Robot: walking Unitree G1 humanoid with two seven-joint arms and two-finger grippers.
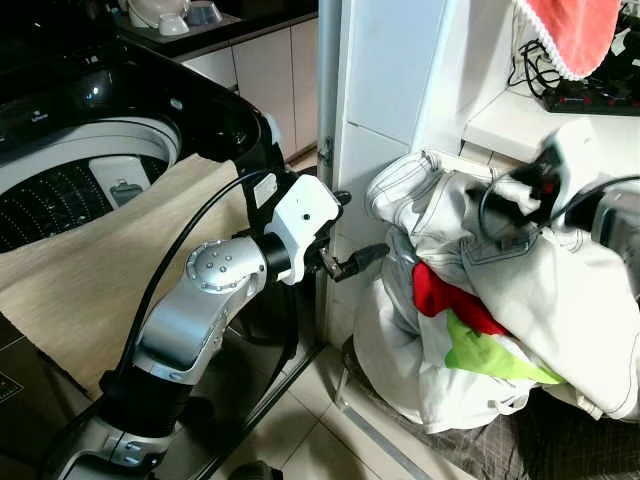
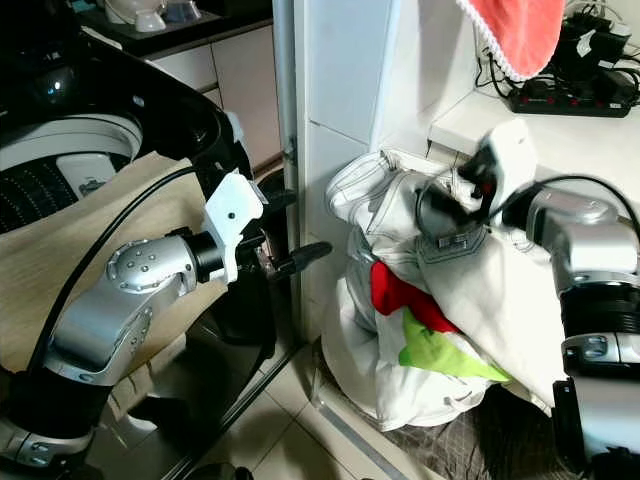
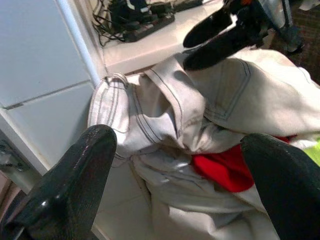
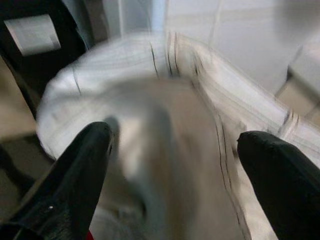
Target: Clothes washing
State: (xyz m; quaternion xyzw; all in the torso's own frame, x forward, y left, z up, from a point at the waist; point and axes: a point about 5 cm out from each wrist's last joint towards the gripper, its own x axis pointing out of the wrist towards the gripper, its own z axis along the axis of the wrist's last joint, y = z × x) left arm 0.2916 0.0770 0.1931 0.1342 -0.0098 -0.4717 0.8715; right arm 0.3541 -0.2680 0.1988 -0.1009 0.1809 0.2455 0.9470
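Note:
A heap of laundry rests against the white wall: a white denim garment point(image 1: 560, 290) on top, with a red piece point(image 1: 450, 300) and a lime-green piece point(image 1: 490, 355) tucked under it. My right gripper point(image 1: 520, 195) is at the top of the heap, open, with its fingers point(image 3: 215, 55) spread over the white denim point(image 4: 165, 150). My left gripper point(image 1: 350, 232) hovers just left of the heap at mid height, open, and holds nothing; the white denim point(image 3: 165, 110) lies ahead of it. The top-loading washing machine point(image 1: 90, 180) stands on the left with its lid up.
A beige cloth point(image 1: 100, 270) is draped over the washer's front. A metal door frame point(image 1: 328, 100) stands between washer and heap. A white ledge point(image 1: 510, 125) carries a power strip point(image 1: 590, 95) and cables; a pink towel point(image 1: 570, 30) hangs above. Dark mesh point(image 1: 560, 440) lies under the heap.

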